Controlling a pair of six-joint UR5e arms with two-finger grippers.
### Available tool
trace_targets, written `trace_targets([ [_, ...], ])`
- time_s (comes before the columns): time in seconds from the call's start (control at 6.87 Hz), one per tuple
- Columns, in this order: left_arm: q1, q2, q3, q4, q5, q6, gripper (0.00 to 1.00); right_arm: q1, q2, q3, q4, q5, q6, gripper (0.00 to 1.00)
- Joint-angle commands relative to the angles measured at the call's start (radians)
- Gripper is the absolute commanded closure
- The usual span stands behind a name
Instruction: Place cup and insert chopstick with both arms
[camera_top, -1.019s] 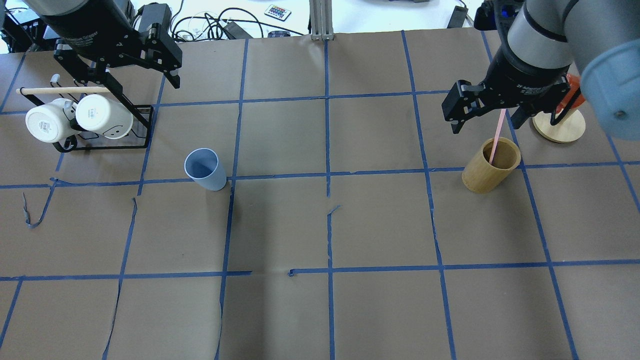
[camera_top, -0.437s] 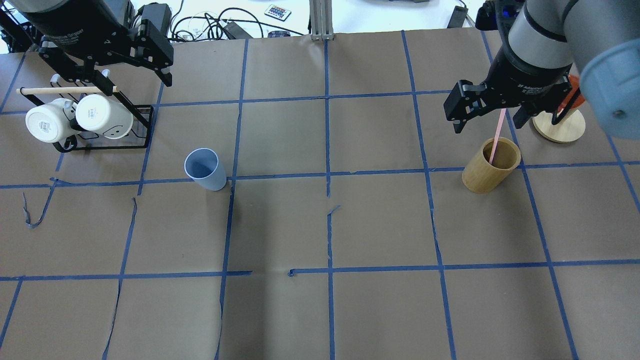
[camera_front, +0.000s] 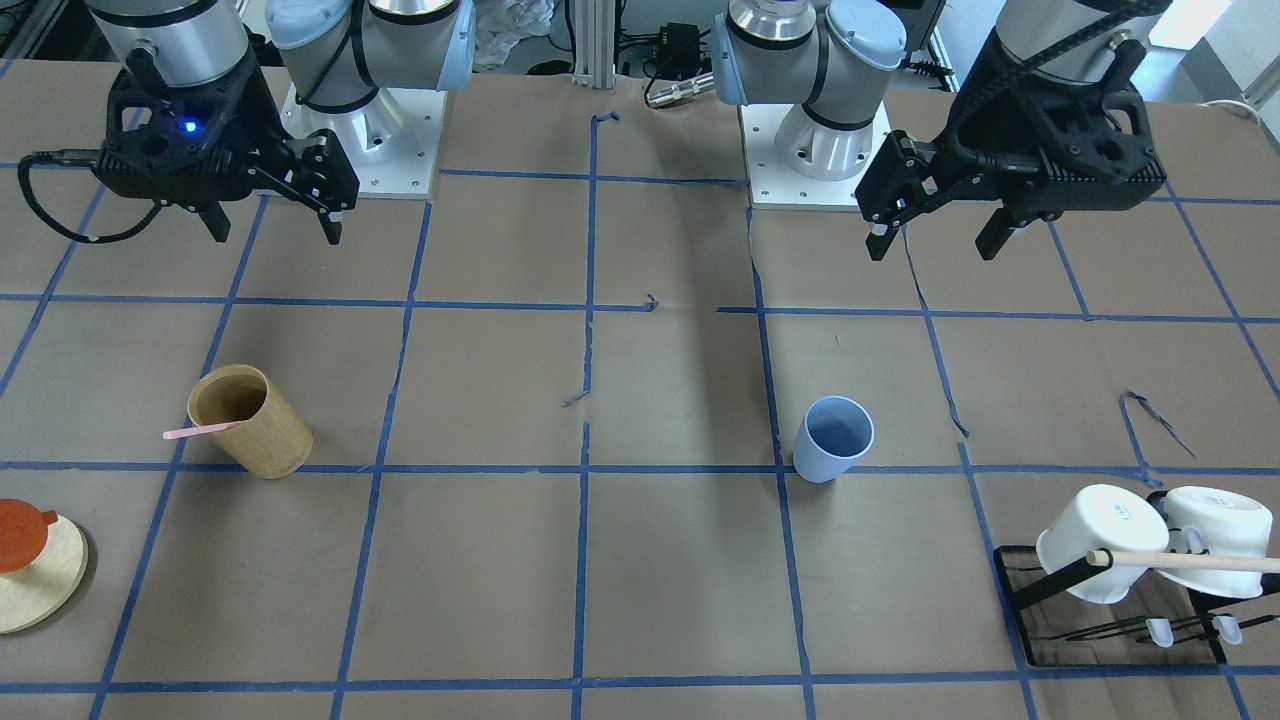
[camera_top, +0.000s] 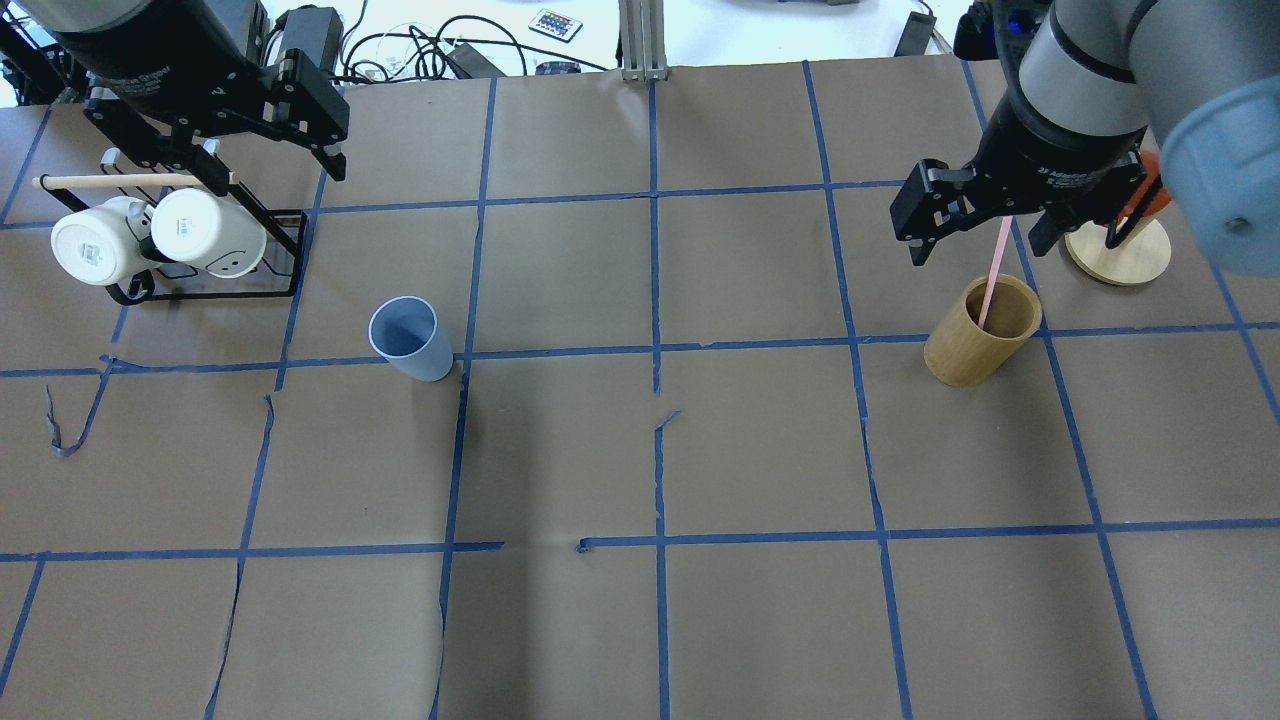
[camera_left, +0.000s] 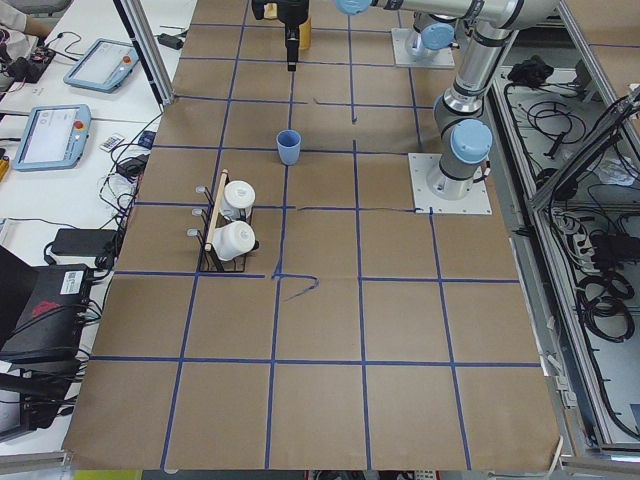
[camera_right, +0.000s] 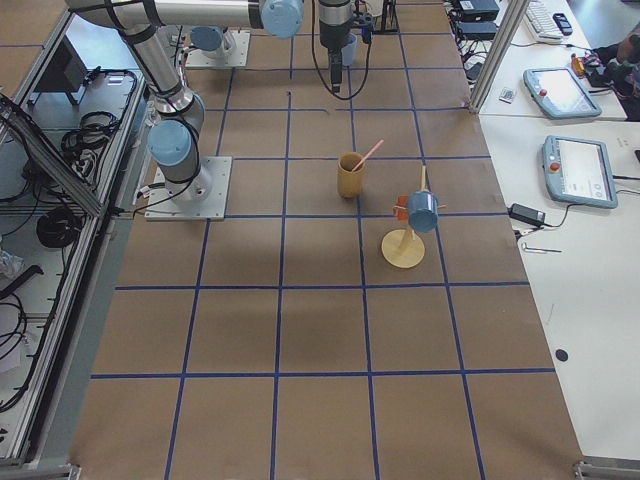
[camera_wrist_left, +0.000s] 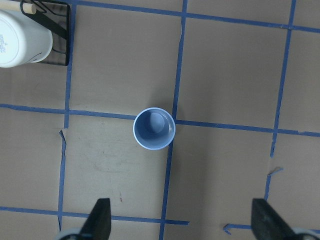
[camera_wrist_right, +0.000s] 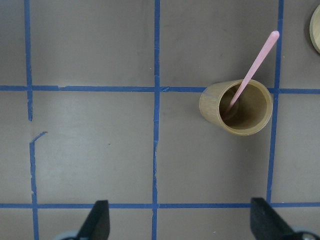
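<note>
The light-blue cup (camera_top: 410, 340) stands upright on the brown table, left of centre; it also shows in the front view (camera_front: 832, 440) and the left wrist view (camera_wrist_left: 154, 129). My left gripper (camera_top: 277, 172) (camera_front: 934, 245) is open and empty, high above the table, roughly over the cup. The pale-pink chopstick (camera_top: 995, 265) (camera_wrist_right: 252, 70) leans inside a tan bamboo cylinder (camera_top: 975, 335) (camera_wrist_right: 237, 107). My right gripper (camera_top: 978, 245) (camera_front: 275, 228) is open and empty, high above the table, to the side of the chopstick.
A black rack (camera_top: 280, 290) with two white mugs (camera_top: 205, 232) and a wooden rod (camera_top: 120, 181) stands at the far left. A round wooden stand (camera_top: 1118, 255) stands right of the bamboo cylinder. Blue tape lines grid the table.
My left gripper has barely moved. My right gripper has barely moved. The cup and the chopstick have not moved.
</note>
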Motion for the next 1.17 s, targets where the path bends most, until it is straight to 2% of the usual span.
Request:
trace_targets([
  [0.0,-0.003,0.006,-0.012,-0.001,-0.001,0.001,0.0,0.0,0.0,0.002,0.0,0.0,0.0,0.0],
  [1.02,-0.002,0.005,-0.013,-0.001,0.0,0.003,0.0,0.001,0.005,0.002,0.001,0.0,0.012,0.0],
])
